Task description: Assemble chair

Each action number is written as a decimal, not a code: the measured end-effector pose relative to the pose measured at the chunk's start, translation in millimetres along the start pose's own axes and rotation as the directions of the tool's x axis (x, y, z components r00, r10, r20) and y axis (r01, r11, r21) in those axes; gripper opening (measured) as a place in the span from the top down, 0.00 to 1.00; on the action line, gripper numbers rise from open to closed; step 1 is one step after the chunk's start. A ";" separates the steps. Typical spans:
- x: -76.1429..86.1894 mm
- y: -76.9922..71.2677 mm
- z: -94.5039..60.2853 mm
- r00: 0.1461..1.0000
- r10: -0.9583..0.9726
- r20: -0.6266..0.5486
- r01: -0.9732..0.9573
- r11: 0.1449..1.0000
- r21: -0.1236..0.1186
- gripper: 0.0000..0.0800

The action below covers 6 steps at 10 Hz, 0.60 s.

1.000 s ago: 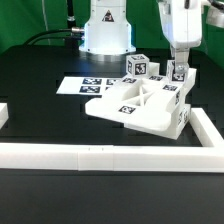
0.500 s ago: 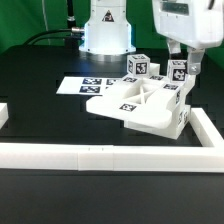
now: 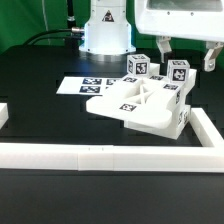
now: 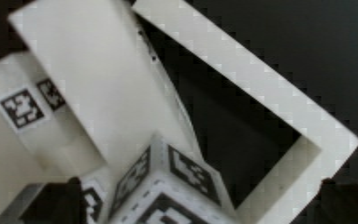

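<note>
Black worktop (image 3: pixel 50 115) carries the chair (image 3: pixel 140 103) in the corner of the white border rail (image 3: pixel 110 155), where the gripper (image 3: pixel 184 55) has just risen with jaws apart and empty, leaving a tagged leg (image 3: pixel 178 74) standing placed.

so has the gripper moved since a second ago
Yes. The gripper has lifted off the chair and risen toward the exterior view's top, judged against the marker board; its fingers are open.
</note>
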<state>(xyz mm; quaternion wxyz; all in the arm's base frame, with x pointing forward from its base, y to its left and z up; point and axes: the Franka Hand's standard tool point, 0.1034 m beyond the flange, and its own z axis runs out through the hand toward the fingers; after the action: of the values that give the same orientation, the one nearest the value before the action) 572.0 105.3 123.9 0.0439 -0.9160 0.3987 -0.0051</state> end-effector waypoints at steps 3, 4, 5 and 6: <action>6.5 3.8 0.6 0.971 -0.239 -0.002 0.239 0.971 -0.003 0.19; 8.9 5.6 0.7 0.942 -0.336 -0.002 0.336 0.942 -0.003 0.19; 10.9 7.5 1.2 0.910 -0.414 -0.002 0.414 0.910 -0.005 0.19; 11.7 8.2 1.5 0.884 -0.467 -0.001 0.467 0.884 -0.005 0.19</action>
<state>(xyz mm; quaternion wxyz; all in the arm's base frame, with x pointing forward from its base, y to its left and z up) 574.1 91.3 121.4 0.0387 -0.9851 0.1667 -0.0155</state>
